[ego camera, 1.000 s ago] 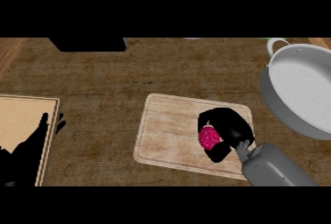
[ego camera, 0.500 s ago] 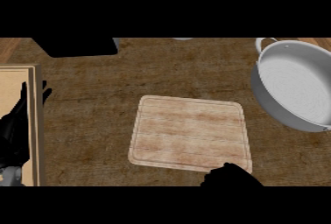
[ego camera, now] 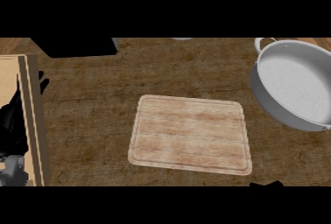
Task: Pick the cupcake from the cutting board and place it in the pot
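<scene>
Only a black sliver of the right hand (ego camera: 266,184) shows, fingers unreadable; left hand (ego camera: 14,127) rests open. No cupcake visible on the pale wooden cutting board (ego camera: 191,133) or in the grey metal pot (ego camera: 298,83); unseen, it may miss the pot's rim

The cutting board (ego camera: 191,134) lies near the middle of the counter (ego camera: 90,109), toward its near edge. The pot (ego camera: 294,83) sits at the right edge, behind and apart from the board. The left hand (ego camera: 14,122) rests at the left edge.
</scene>
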